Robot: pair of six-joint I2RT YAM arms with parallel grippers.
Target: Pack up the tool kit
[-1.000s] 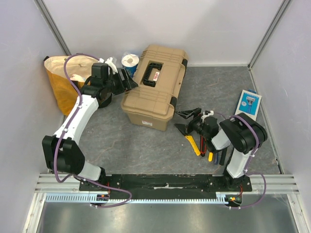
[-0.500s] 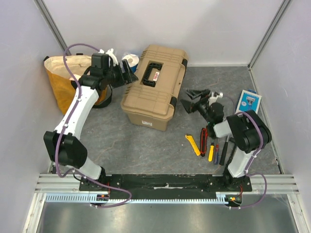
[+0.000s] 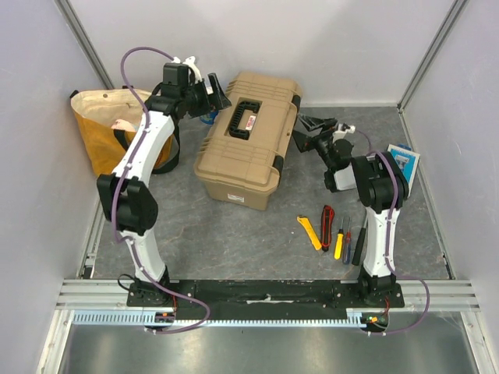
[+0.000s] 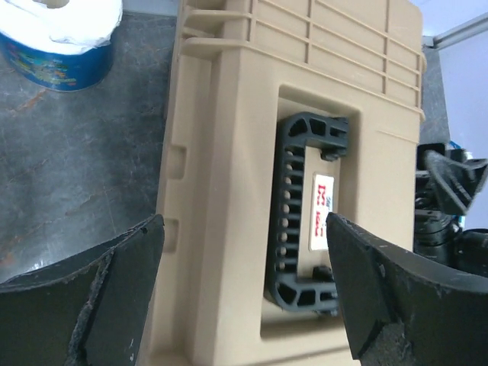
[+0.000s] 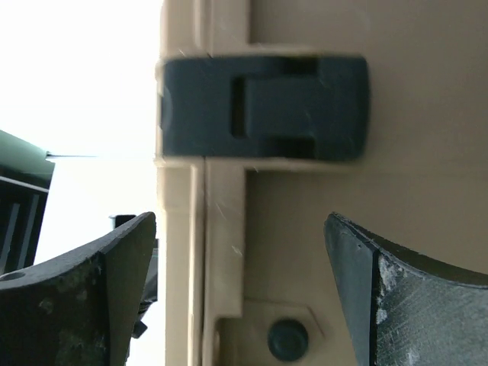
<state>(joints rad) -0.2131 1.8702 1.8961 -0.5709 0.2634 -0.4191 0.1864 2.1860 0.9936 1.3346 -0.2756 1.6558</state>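
Toolbox (image 3: 245, 148) sits mid-table (image 3: 234, 234), lid down. Its long axis runs near-to-far, with the far end swung slightly right. The latched face looks right and the handle (image 4: 305, 244) lies flat in the lid recess.

Right gripper (image 3: 306, 132) is just beside that right face, jaws spread full, holding nothing. Its wrist view has the far latch (image 5: 263, 107) dead ahead, snapped down across the lid seam, above the gap between the fingers. The box lies to the left of this hand, so the right arm is the nearer one for the latches. The second latch (image 3: 274, 161) is on the same face, toward the near end.

Left gripper (image 3: 212, 97) hangs over the lid's far-left corner, also wide open and empty, with its camera looking down on the lid.

Judgement: the box needs unlatching before anything goes in, and the right arm looks lined up for it.

Yellow cutter (image 3: 309, 232), red cutter (image 3: 327, 218) and screwdrivers (image 3: 339, 248) lie near-right, well apart from the box.

Other items:
- Yellow bag (image 3: 93, 148) is far left.
- Paper roll (image 4: 57, 30) is just beside the box's far-left corner.
- Blue-white packet (image 3: 405, 158) is by the right wall, partly behind the right arm.

Nothing stands between the right hand and the latch.
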